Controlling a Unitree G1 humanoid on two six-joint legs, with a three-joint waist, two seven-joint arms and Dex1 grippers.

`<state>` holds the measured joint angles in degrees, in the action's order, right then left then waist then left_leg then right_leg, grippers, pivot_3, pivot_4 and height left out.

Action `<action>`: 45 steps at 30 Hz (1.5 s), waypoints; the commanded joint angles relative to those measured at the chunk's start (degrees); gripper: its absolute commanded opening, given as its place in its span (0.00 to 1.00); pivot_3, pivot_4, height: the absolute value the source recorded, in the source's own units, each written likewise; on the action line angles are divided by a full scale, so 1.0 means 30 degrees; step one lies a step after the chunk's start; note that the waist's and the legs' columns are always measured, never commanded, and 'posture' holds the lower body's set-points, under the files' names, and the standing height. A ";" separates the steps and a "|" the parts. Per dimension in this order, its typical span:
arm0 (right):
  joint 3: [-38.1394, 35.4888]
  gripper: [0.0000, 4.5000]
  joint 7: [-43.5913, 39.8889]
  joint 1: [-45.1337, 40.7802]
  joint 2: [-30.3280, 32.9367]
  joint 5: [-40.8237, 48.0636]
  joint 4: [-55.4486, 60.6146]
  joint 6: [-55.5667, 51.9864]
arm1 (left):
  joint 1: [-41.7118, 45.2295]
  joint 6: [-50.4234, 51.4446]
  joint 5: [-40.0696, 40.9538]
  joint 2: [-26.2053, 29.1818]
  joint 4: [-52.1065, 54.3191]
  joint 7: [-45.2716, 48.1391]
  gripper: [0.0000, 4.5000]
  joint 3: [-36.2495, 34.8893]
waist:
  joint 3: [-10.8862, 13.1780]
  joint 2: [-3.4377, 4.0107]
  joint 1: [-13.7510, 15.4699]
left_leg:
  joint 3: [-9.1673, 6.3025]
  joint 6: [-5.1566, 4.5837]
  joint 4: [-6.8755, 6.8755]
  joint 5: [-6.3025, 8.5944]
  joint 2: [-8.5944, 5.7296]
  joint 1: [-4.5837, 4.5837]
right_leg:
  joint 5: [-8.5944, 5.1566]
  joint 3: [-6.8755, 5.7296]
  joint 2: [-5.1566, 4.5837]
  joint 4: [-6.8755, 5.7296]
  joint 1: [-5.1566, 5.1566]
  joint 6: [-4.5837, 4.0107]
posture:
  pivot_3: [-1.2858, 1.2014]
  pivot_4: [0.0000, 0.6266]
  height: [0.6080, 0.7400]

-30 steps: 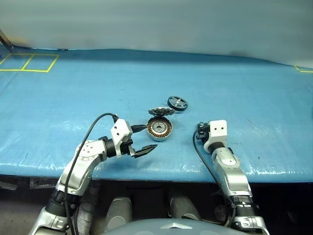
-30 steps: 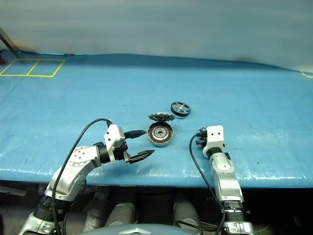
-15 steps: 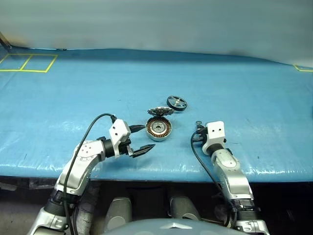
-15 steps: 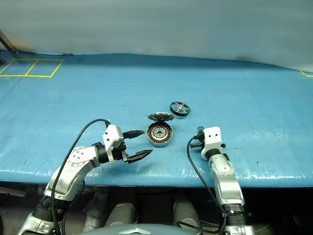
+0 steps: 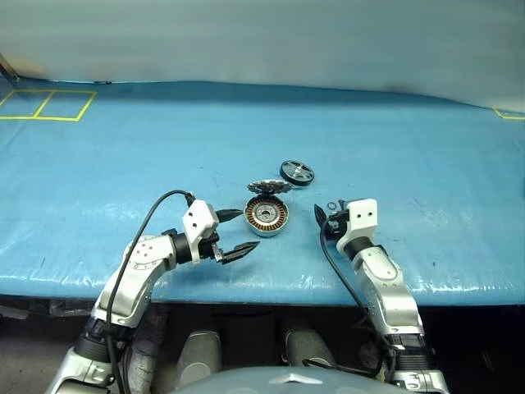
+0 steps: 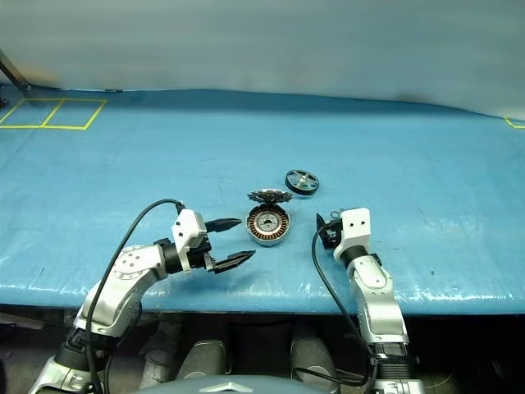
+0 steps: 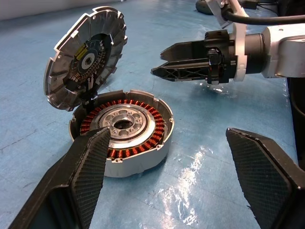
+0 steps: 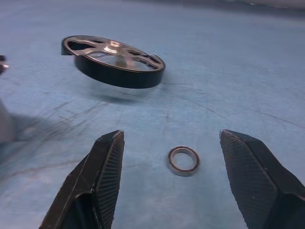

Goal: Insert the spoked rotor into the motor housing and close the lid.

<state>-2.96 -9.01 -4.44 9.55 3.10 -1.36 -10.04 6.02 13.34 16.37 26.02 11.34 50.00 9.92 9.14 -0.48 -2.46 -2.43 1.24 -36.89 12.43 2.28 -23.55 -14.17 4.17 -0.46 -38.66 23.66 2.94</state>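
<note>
1. While my right gripper (image 8: 167,191) stood spread and empty, the wheel (image 8: 113,62) lay ahead, beyond a small ring (image 8: 183,160).
2. Left gripper (image 7: 167,191): spread beside the cup (image 7: 123,131), lid (image 7: 86,57) raised.
3. Best practice, I judged: pinch the ring squarely, avoiding the wheel.

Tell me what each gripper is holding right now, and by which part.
Nothing is held. The left gripper stands open beside the motor housing, and the right gripper is open over a small ring, short of the spoked rotor.
</note>
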 commanded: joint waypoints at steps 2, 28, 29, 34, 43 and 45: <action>-0.0018 0.71 0.0645 -0.0429 -0.0083 -0.0491 -0.0760 0.0330 | 0.0104 -0.0134 0.0065 -0.0001 0.0523 -0.0076 0.92 -0.0037 | 0.0001 0.0001 0.0016 | 0.0001 0.0000 0.0016 0.0000 -0.0001 -0.0004 | 0.0000 0.0001 0.0000 0.0000 0.0005 0.0000 | 0.52 0.24 1.00; 0.0330 0.15 -0.0145 0.0207 -0.0038 0.0130 -0.0407 -0.1793 | 0.0479 0.0320 -0.0143 0.0181 0.0896 -0.0529 0.92 0.0195 | -0.0016 -0.0021 0.0106 | -0.0006 -0.0001 0.0001 0.0000 -0.0005 0.0017 | 0.0002 0.0000 -0.0005 0.0027 -0.0044 0.0004 | 0.52 0.24 1.00; 0.0317 0.15 -0.0464 0.0300 -0.0129 0.0502 0.0070 -0.1850 | 0.0471 0.0355 -0.0098 0.0184 0.0940 -0.0534 0.92 0.0180 | -0.0016 -0.0021 0.0102 | -0.0007 -0.0001 0.0003 0.0000 -0.0005 0.0015 | 0.0001 -0.0001 -0.0005 0.0028 -0.0041 0.0004 | 0.52 0.24 1.00; 0.0831 0.15 -0.3405 0.1434 0.0240 0.2842 0.4530 -0.1281 | 0.0272 0.0408 0.0363 0.0417 0.1324 -0.0362 0.92 -0.0218 | 0.0008 0.0015 0.0044 | -0.0005 -0.0001 0.0039 0.0000 -0.0002 -0.0012 | 0.0002 0.0003 -0.0001 0.0033 0.0008 0.0004 | 0.52 0.24 1.00; 0.4667 0.15 -0.7669 0.2364 0.3501 0.4107 0.9202 -0.4459 | -0.0158 0.0229 0.0700 0.1193 0.1077 -0.0071 0.92 -0.0949 | 0.0025 0.0032 0.0044 | -0.0015 -0.0001 0.0070 0.0000 0.0007 -0.0004 | -0.0009 -0.0012 0.0004 0.0060 0.0005 -0.0011 | 0.52 0.24 1.00; 0.5521 0.15 -0.7918 0.1816 0.3618 0.3575 0.8659 -0.4417 | -0.0172 -0.0005 0.0653 0.1261 0.0846 -0.0194 0.92 -0.1150 | 0.0029 0.0028 0.0031 | -0.0012 -0.0001 0.0063 0.0001 0.0006 -0.0005 | -0.0009 -0.0011 0.0003 0.0060 0.0007 -0.0011 | 0.52 0.24 1.00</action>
<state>12.21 -31.80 2.68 20.28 14.36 23.64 -23.46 5.36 14.53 18.08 29.48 13.42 49.87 8.21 9.22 -0.39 -2.36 -2.46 1.24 -36.72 12.43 2.30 -23.57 -14.20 4.13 -0.45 -38.48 23.68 2.91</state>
